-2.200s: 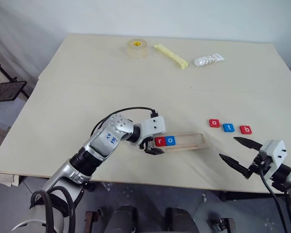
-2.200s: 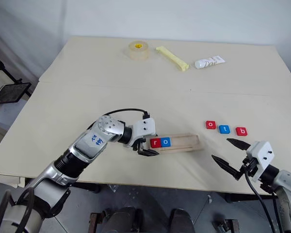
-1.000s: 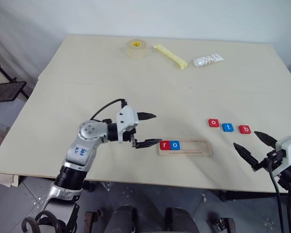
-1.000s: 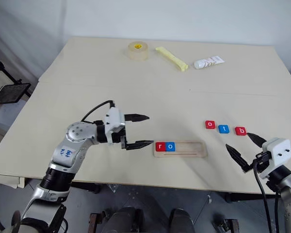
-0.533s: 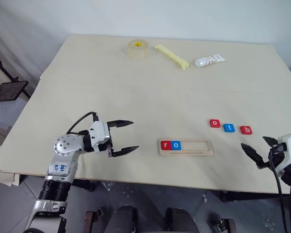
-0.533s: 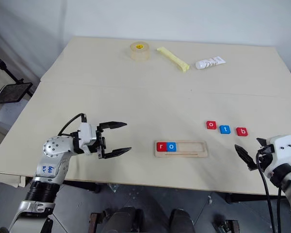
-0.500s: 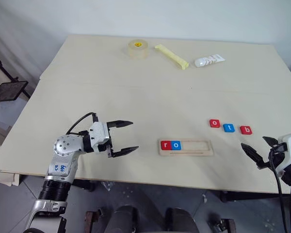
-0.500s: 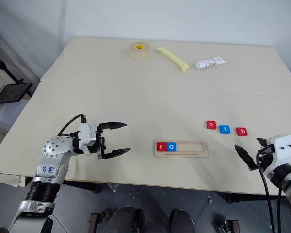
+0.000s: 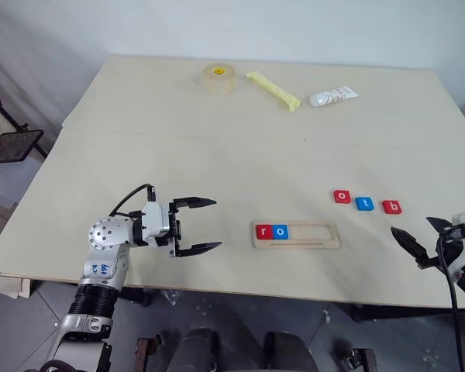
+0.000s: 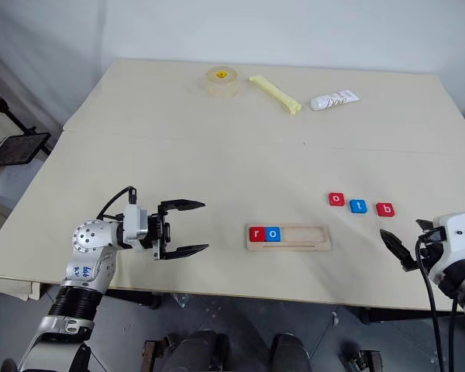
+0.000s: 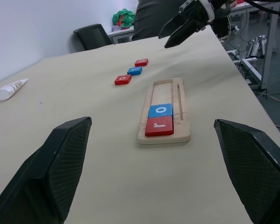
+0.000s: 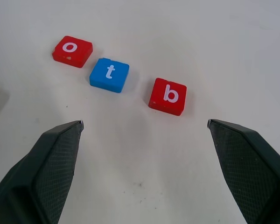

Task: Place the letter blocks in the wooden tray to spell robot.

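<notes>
The wooden tray (image 9: pixel 318 233) lies near the table's front edge, holding a red r block (image 9: pixel 263 231) and a blue o block (image 9: pixel 280 231) at its left end. To the right and a little behind it, three loose blocks sit in a row: red o (image 9: pixel 342 196), blue t (image 9: pixel 364 204), red b (image 9: pixel 392 207). My left gripper (image 9: pixel 216 224) hovers open and empty left of the tray, pointing at it. My right gripper (image 9: pixel 411 225) is open and empty just in front of the red b (image 12: pixel 167 96).
At the table's far side stand a tape roll (image 9: pixel 219 77), a yellow stick (image 9: pixel 273 89) and a white tube (image 9: pixel 333 96). The table's front edge runs just in front of both grippers. A black stand (image 9: pixel 12 143) is off the table's left.
My left gripper has let go of the tray's left end and drawn back to the left, open. The tray now lies straight. My right gripper has shifted slightly to the right.
</notes>
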